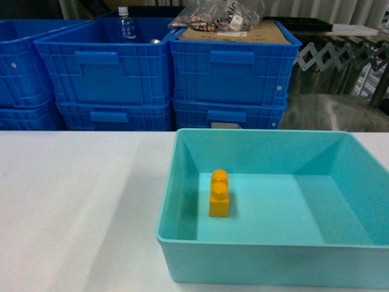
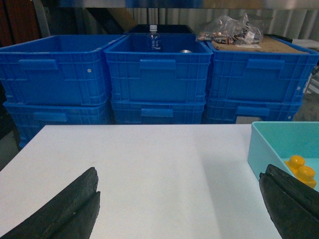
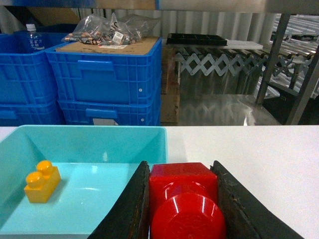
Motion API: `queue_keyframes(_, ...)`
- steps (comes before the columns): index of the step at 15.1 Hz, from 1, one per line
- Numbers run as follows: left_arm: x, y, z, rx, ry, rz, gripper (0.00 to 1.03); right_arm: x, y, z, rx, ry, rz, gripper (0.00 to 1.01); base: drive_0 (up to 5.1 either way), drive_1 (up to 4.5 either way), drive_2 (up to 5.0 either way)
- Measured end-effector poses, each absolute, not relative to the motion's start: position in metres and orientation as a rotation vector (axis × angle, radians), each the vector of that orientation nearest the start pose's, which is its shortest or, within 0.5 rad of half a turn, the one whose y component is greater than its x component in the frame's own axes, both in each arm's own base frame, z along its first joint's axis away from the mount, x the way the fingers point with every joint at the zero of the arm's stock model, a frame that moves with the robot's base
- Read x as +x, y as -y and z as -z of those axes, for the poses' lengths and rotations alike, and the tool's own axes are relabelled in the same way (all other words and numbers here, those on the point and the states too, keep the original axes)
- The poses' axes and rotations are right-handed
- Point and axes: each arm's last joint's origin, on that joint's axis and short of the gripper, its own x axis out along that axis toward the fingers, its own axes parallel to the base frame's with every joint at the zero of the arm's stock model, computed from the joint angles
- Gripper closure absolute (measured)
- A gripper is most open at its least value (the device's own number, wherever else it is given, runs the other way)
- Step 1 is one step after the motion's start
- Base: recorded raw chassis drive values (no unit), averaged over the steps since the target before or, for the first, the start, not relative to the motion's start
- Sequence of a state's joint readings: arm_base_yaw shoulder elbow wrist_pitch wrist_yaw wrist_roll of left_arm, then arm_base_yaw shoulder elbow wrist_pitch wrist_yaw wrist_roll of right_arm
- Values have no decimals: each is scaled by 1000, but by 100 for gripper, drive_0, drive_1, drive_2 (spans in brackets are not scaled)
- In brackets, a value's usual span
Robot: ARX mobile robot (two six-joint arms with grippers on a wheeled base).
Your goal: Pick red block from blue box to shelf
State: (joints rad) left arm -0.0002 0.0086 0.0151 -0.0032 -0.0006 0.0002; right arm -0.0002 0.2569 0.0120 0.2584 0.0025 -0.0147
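On the left, the left tool (image 2: 179, 209) stood spread wide above the white tabletop (image 1: 73, 201), its 2 black fingers (image 2: 65, 211) well apart and holding nothing. Beyond the far edge of the tabletop stood stacked dark blue crates (image 1: 109, 76); 1 held a clear bottle (image 1: 125, 25), and the rightmost carried cardboard with plastic bags (image 1: 222, 18). On the right half of the tabletop sat the blue box (image 1: 182, 182), with 1 yellow two-stud brick (image 1: 219, 193) standing upright on its floor, toward the left wall. Farther right, the right tool (image 3: 182, 204) pinched the red block (image 3: 184, 191) between both fingers, stud facing the wrist camera, over the near right rim of the blue box.
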Motion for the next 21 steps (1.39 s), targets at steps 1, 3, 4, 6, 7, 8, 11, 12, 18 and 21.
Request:
queue_keyframes(1,97,0,-168,0,3,0,5,112,0,-170,-14,10,3,73,0,0,0)
queue_keyframes(3,97,0,-168,0,3,0,5,110,0,-171,-14,15,3,73,0,0,0)
queue_keyframes(4,97,0,-168,0,3,0,5,109,0,-170,-14,12,3,73,0,0,0)
queue_keyframes(6,97,0,-168,1,3,0,5,103,0,-165,-14,-30,3,73,0,0,0)
queue_keyframes(7,97,0,-168,0,3,-2,5,98,0,-167,-14,1,0,73,0,0,0)
queue_keyframes(8,97,0,-168,1,3,0,5,97,0,-168,-14,12,0,73,0,0,0)
queue_keyframes(11,97,0,-168,0,2,0,5,97,0,-167,-14,1,0,73,0,0,0)
queue_keyframes(12,97,0,-168,0,3,-1,5,97,0,-167,-14,2,0,73,0,0,0)
queue_keyframes(18,97,0,-168,0,3,-2,5,97,0,-167,-14,3,0,73,-73,-73,-73)
queue_keyframes(21,97,0,-168,0,3,-1,5,97,0,-167,-14,3,0,73,-144,-144,-144)
